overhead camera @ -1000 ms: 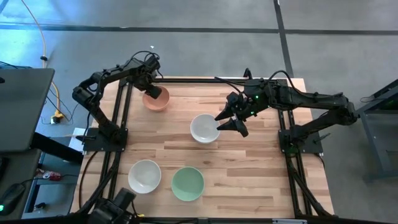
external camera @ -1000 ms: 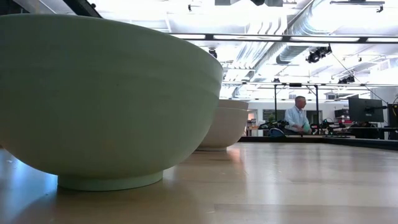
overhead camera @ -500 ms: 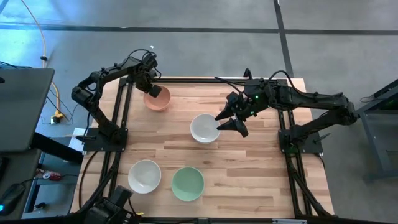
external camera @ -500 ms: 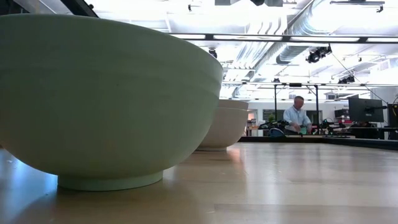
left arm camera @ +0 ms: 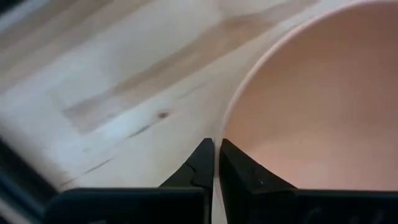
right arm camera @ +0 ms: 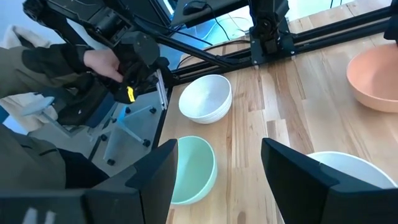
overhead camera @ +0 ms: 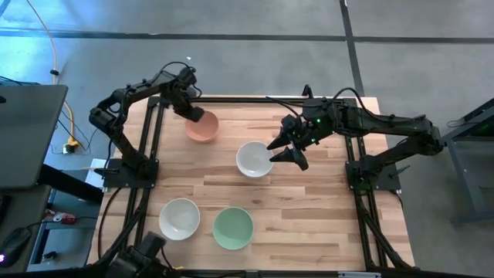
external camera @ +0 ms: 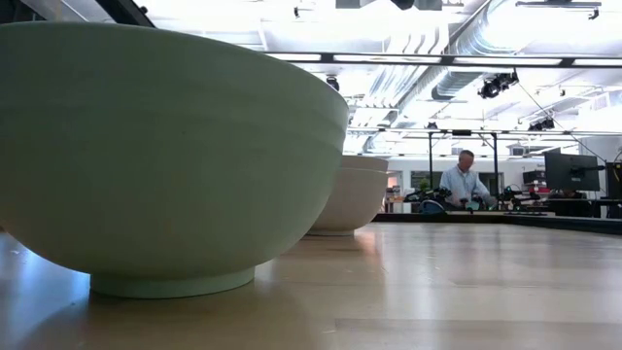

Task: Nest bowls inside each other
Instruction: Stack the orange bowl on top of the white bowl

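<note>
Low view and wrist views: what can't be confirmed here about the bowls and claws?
- Low view: the mint bowl fills the foreground; only one white bowl shows behind, neither claw.
- Left wrist view: left claw clamps the salmon bowl; far rim cut off.
- Right wrist view: right claw open; central white bowl partly hidden.

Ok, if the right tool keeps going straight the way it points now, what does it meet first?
Unclear whether it would meet the white bowl in the middle of the table or pass over it: the right tool is open, pointing across that bowl's rim. The wrist view shows that rim just past one finger, though the tool's height above it is unclear.
</note>
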